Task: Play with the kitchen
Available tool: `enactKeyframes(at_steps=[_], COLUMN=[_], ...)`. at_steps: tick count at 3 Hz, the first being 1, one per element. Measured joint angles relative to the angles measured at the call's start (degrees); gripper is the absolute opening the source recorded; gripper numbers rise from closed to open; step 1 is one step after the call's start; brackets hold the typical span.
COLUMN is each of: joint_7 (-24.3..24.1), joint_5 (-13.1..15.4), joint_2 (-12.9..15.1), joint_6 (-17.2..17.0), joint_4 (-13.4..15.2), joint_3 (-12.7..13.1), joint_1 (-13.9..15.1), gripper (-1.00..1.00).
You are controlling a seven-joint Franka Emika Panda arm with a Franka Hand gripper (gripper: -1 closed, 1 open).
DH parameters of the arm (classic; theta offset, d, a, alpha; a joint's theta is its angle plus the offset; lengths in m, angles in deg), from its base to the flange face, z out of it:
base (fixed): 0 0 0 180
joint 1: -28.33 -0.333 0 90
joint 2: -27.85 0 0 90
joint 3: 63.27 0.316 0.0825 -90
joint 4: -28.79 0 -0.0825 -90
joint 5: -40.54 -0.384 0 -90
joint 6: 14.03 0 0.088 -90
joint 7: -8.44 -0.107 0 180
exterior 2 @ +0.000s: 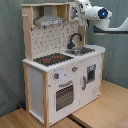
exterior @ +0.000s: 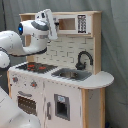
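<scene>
While your gripper (exterior: pixel 51 24) hovers by the upper cabinet (exterior: pixel 82 22) of the toy kitchen (exterior 2: pixel 60 75) (fingers' spread: cannot tell), you're pushing the microwave door shut; next, finish closing it.

Wooden table (exterior 2: pixel 100 107); kitchen (exterior 2: pixel 60 75) standing directly on it

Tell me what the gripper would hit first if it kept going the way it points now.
Probably the kitchen: the gripper sits beside its upper cabinet, seemingly aimed there, though depth is unclear in both exterior views.
</scene>
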Motion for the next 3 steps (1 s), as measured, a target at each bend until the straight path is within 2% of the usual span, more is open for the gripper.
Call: enactKeyframes(at_steps=[2, 3], joint_7=[-1.0, -5.8], joint_5=[-0.1, -0.1], joint_2=[1.0, -2.0], joint_6=[0.0, -0.1], joint_4=[-4.9, -6.0], joint_3=[6.5, 5.0], joint_1=[8.3, 7.4], gripper=[-1.00, -1.00])
